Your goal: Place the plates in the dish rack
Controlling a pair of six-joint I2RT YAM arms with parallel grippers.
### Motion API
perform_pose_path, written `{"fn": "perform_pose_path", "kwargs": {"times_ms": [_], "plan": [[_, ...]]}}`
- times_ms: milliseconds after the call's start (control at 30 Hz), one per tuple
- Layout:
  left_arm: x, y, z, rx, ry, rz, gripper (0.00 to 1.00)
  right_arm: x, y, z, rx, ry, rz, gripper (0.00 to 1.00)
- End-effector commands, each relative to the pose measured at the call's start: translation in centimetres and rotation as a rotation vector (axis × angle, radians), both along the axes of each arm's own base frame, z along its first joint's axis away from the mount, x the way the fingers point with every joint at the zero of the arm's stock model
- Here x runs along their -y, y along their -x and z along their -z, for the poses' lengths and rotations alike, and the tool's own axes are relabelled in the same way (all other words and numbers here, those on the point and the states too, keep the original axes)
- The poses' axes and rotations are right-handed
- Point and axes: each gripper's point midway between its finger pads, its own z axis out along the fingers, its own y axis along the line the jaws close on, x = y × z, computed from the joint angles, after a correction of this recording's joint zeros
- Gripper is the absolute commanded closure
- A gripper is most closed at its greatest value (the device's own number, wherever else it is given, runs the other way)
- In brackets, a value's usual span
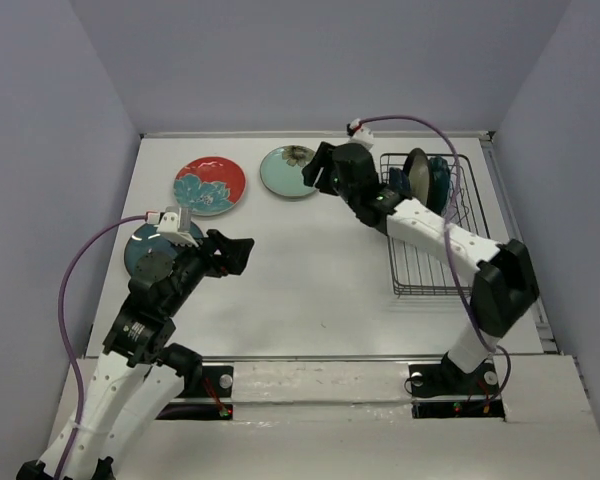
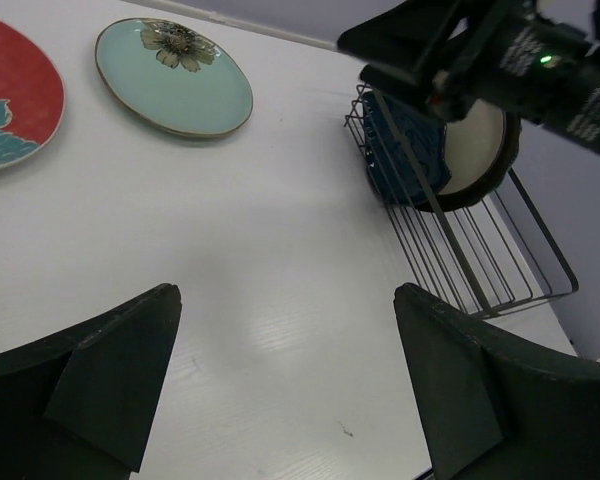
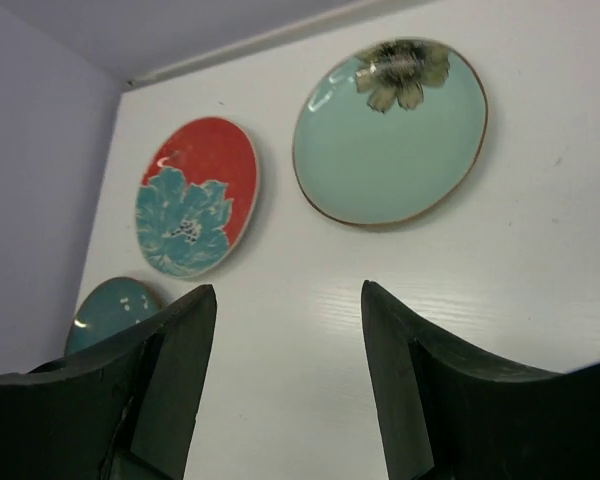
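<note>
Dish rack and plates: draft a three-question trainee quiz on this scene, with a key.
1. Fill in (near or far): the loaded plates stand at the ___ end of the dish rack.
2. The mint plate is: A) standing in the dish rack; B) flat on the table; C) stacked on another plate.
3. True or false: the right gripper is shut on a plate.
Key: 1 far; 2 B; 3 false, its jaws are open and empty.
</note>
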Motion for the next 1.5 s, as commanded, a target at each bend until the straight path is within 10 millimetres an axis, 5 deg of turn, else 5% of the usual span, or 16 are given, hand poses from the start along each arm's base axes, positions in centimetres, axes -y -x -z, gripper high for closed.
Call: {"fn": "perform_pose_path", "kwargs": {"times_ms": [0,300,767,1167,1300,1400,1467], "plan": [[-0.5,-0.1,-1.4,0.048,-0.002,-0.02,0.01,-1.7,-3.8,0.1,0.022,-0.219,0.199,0.35],[-0.4,0.4,-1.6,0.058,0.003,-0.008,0.01,-1.0,-6.7,12.8,-0.152,-0.25,0.459,0.35],[0.1,0.8,-1.4,0.05,-0.002,0.015,0.01,-2.0,-9.5,22.9,-0.335,-0.534,0.548,0.37],[0.5,0.9,-0.9,0.033,-0.012,0.023,0.01,-5.2,-12.0,27.1,-0.418,-0.73,0.539,0.48],[0.5,0.9,-1.0,0.035,-0.012,0.023,0.01,-5.0,-12.4,27.1,-0.406,-0.745,0.557,0.65],[0.5,1.0,-1.1,0.038,-0.011,0.023,0.01,-4.9,-12.3,26.8,-0.398,-0.735,0.556,0.89],[0.4,1.0,-1.2,0.039,-0.01,0.022,0.01,-4.7,-12.3,25.8,-0.379,-0.72,0.547,0.93]]}}
